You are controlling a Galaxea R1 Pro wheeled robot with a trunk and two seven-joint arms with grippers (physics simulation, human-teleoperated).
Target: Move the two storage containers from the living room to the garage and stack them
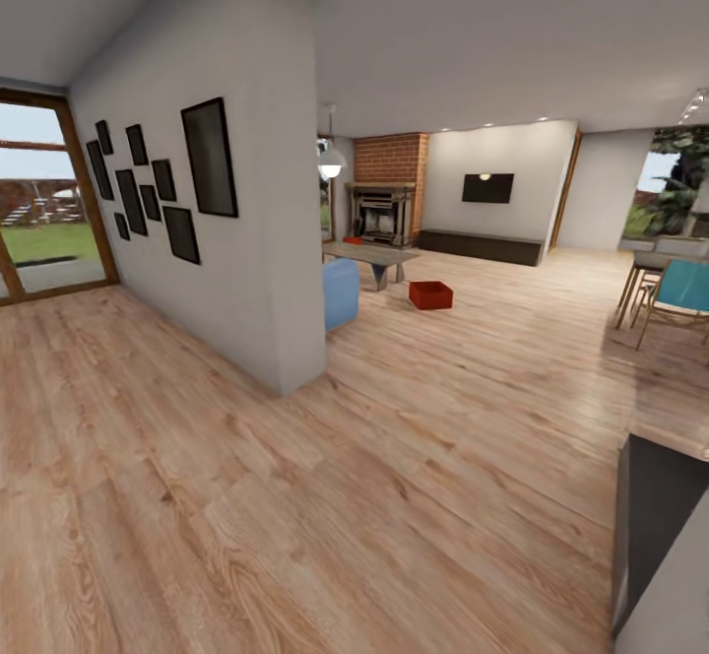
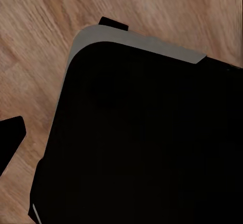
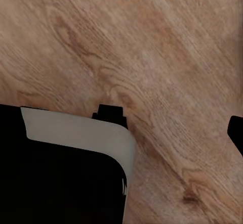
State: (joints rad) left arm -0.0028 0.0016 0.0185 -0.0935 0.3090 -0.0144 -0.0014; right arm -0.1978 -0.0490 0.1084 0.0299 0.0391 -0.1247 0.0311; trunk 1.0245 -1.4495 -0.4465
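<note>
Open-plan living room seen from the robot's head, across a wide light wood-plank floor (image 1: 414, 496). Far ahead, one orange-red rectangular plastic storage container (image 1: 430, 294), lidless, with slightly tapered walls, resting on the planks just right of a grey glass-topped low table (image 1: 371, 254) and in front of a brick fireplace (image 1: 386, 201). Behind the table, a small sliver of the same orange-red (image 1: 353, 239), probably the second container, though too small to confirm. A white partition wall (image 1: 251, 240) with black picture frames on the left, a light blue seat (image 1: 341, 292) at its far corner, a wall-mounted black television (image 1: 488, 187) beyond. Both wrist views pointing down at wood planks past the dark rounded robot base (image 2: 152, 143); dark finger tips at the picture edges, too little to tell whether either gripper stands spread or closed, nothing seen held. Step in hand, as a judgement: driving toward the near container. Best done by steering right of the wall corner and the blue seat, approaching the bin squarely along a long side, and stopping near enough for both arms to reach opposite walls. Garage stacking not yet begun.
</note>
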